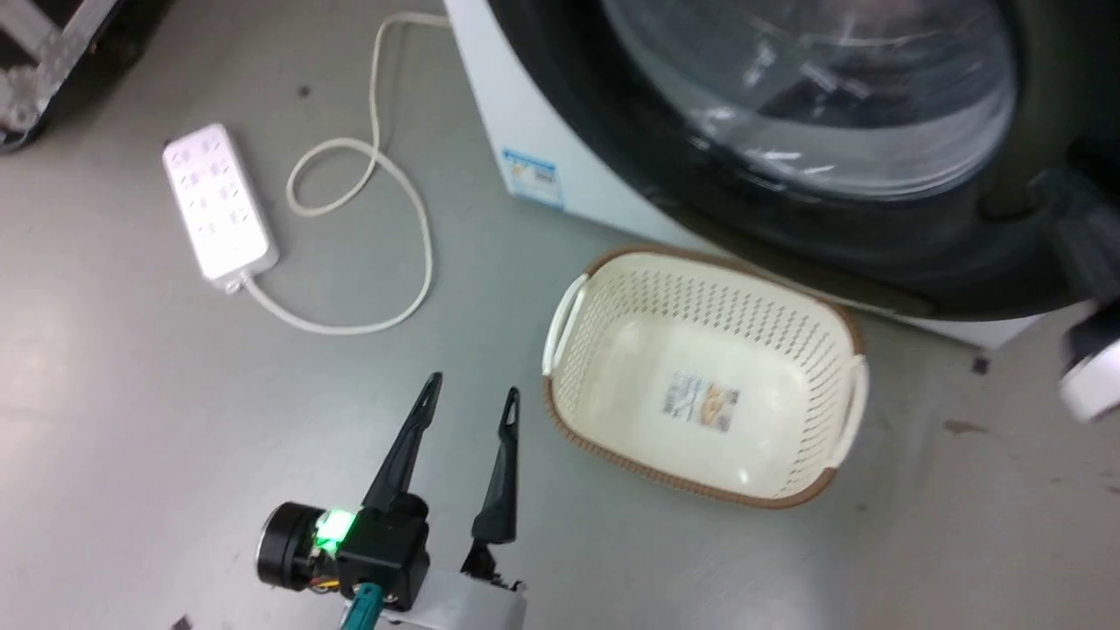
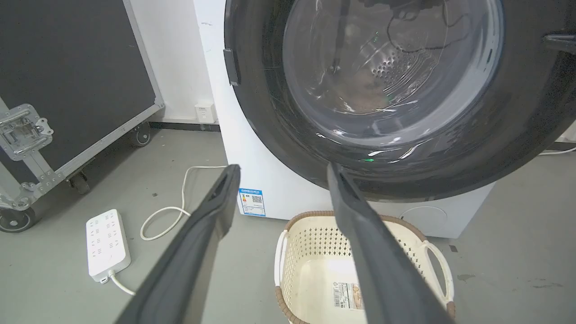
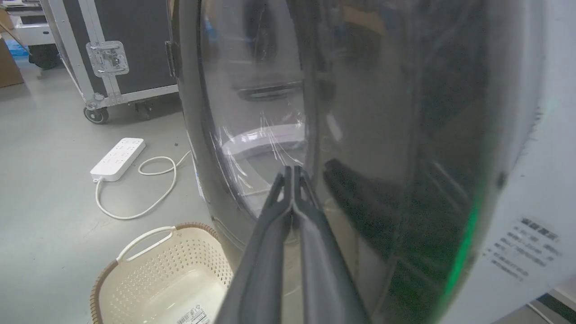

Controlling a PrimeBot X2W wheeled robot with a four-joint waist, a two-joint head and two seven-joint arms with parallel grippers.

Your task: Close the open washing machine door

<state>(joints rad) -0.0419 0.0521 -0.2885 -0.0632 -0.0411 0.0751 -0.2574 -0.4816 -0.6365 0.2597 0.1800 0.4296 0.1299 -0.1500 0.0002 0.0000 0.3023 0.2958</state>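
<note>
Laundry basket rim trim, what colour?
Brown trim around a cream perforated basket; clearest in the head view.

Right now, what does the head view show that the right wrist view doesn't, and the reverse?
Head view: the left gripper, open above the floor, and the blue label on the washing machine. Right wrist view: the right gripper, fingers together, tips by the glass of the washing machine door, plus the latch of a wheeled case. Shared: the door, the cream basket, the power strip.
</note>
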